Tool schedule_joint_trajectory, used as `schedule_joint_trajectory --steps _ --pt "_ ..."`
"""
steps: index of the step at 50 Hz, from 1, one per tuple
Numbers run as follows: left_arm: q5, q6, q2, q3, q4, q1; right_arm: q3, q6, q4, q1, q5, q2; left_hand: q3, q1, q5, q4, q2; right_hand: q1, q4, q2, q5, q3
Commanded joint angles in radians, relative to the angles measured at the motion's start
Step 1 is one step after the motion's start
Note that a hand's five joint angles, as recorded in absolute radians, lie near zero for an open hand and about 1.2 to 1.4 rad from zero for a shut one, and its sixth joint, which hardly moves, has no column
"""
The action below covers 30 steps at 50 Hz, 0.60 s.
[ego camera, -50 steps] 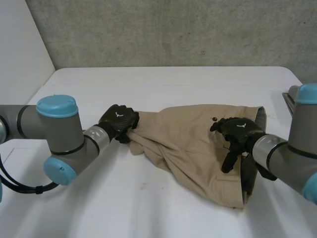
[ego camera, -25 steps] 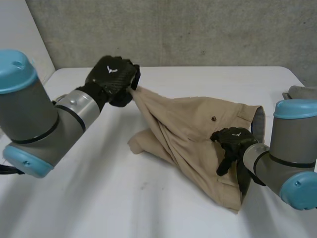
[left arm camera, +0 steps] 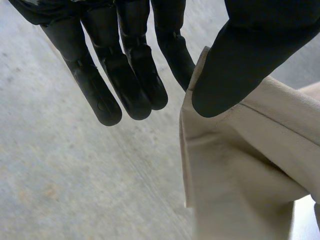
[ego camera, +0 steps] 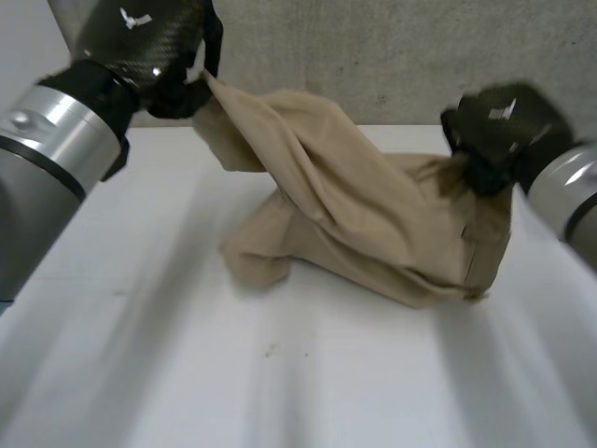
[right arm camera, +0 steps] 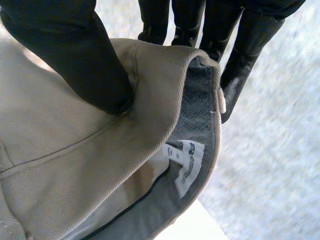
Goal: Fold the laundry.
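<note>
Shorts [ego camera: 373, 210] pinched above the table [ego camera: 280, 373] — left hand [ego camera: 140, 42] on hem edge [left arm camera: 186, 150], right hand [ego camera: 499, 126] on waistband [right arm camera: 200, 95].

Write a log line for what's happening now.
beige garment: hangs between hands, low folds on table | left robot hand: pinches its edge, raised | right robot hand: pinches waistband

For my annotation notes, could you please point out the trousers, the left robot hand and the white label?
trousers [ego camera: 373, 215]: head view, middle of the cloth.
left robot hand [ego camera: 149, 47]: head view, back of the hand.
white label [right arm camera: 186, 165]: right wrist view, middle of the tag.
</note>
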Motion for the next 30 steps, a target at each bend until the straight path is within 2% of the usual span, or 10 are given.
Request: schedule_joint_trajectory --steps 1,6,10,18,23,30 --pt "0.004 -0.004 0.02 -0.045 0.0 0.005 -0.087 -0.002 0.183 -0.003 -0.065 -0.048 0.208 0.271 0.267 0.198 0.198 0.427 0.21 0.228 0.243 0.222" --pt "-0.02 -0.007 -0.064 -0.076 -0.009 0.001 -0.08 0.029 0.136 -0.002 -0.065 -0.025 0.208 0.271 0.267 0.198 0.198 0.427 0.21 0.228 0.243 0.222" --pt "-0.066 -0.012 -0.057 -0.074 -0.043 0.004 -0.132 0.041 0.11 -0.005 -0.067 -0.034 0.208 0.271 0.267 0.198 0.198 0.427 0.21 0.228 0.243 0.222" --pt "-0.084 -0.029 0.175 -0.06 -0.059 0.027 -0.37 0.049 0.166 0.0 -0.048 -0.106 0.208 0.271 0.267 0.198 0.198 0.427 0.21 0.228 0.243 0.222" --pt "-0.084 -0.115 0.307 -0.016 -0.071 0.033 -0.453 0.073 0.203 0.003 -0.047 -0.123 0.208 0.271 0.267 0.198 0.198 0.427 0.21 0.228 0.243 0.222" --pt "-0.08 -0.146 0.352 -0.001 -0.082 0.033 -0.51 0.104 0.222 -0.003 -0.05 -0.13 0.208 0.271 0.267 0.198 0.198 0.427 0.21 0.228 0.243 0.222"
